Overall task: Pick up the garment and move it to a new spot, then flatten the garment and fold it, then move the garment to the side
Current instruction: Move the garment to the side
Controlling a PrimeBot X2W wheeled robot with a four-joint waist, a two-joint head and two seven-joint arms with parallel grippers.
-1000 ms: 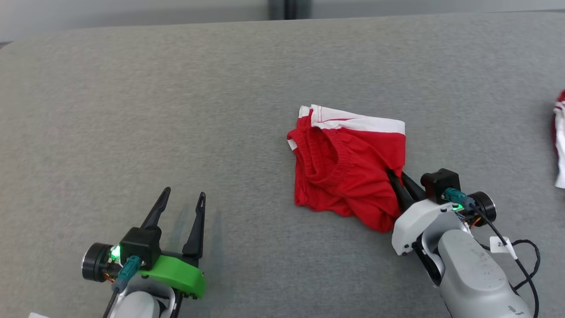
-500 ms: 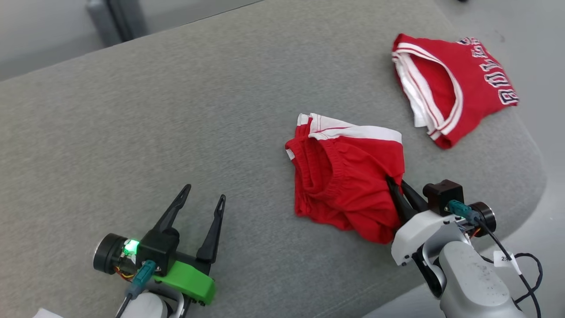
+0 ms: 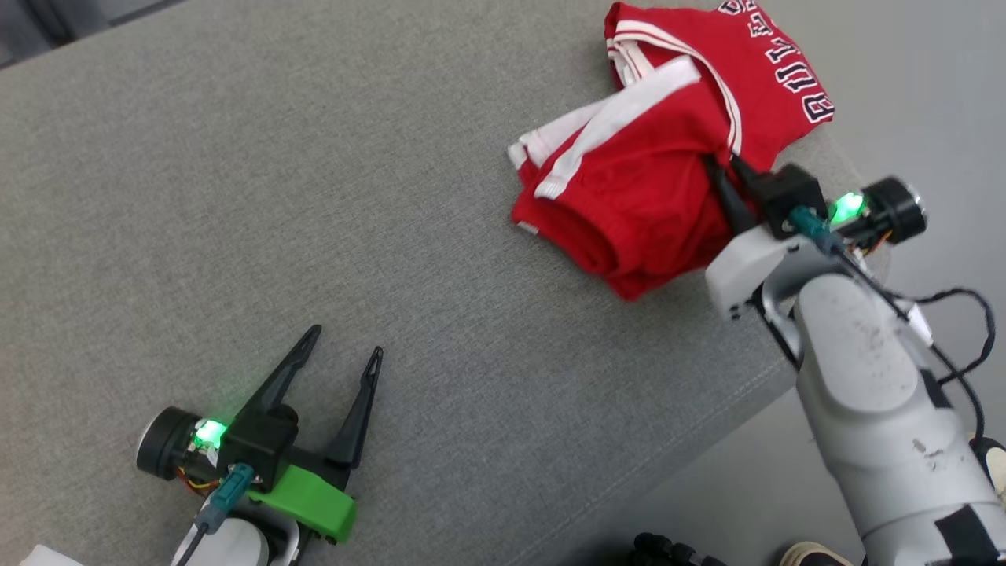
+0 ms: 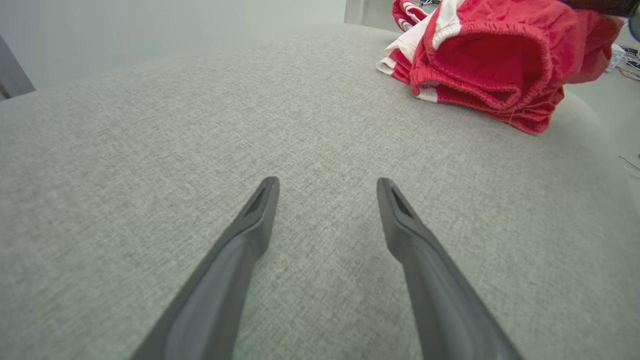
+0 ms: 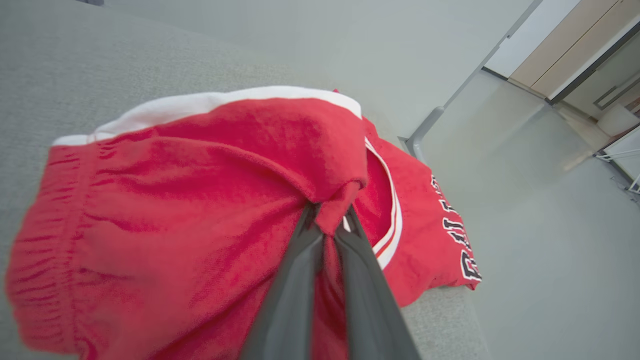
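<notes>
**Head view.** Shorts [image 3: 629,204], red with white trim: bunched at the far right corner of the desk [image 3: 314,157], overlapping a lettered red jersey [image 3: 754,86]. Right pincer [image 3: 721,182]: clamped on a fold at the shorts' right edge. Left pincer [image 3: 346,341]: wide, holding nothing, low over bare desk at lower left, well apart from the shorts.

**Left wrist view.** Left pincer [image 4: 327,185]: fingers spread above grey desk cloth. Shorts [image 4: 490,55] at upper right, with the elastic waistband gaping toward the camera.

**Right wrist view.** Right pincer [image 5: 330,215]: fingers nearly together, with a pinch of red cloth between them. Shorts [image 5: 175,200] drape to the left and below; jersey [image 5: 435,235] lies just beyond.

**Handling, as judged.** Light, limp, not fragile. A single pinch will carry them, but the rest sags and the folds may open. The trailing cloth could drag the jersey. Best holds are the waistband or hems, where the thicker seams are less likely to slip. Two corners would keep the fold flat.
</notes>
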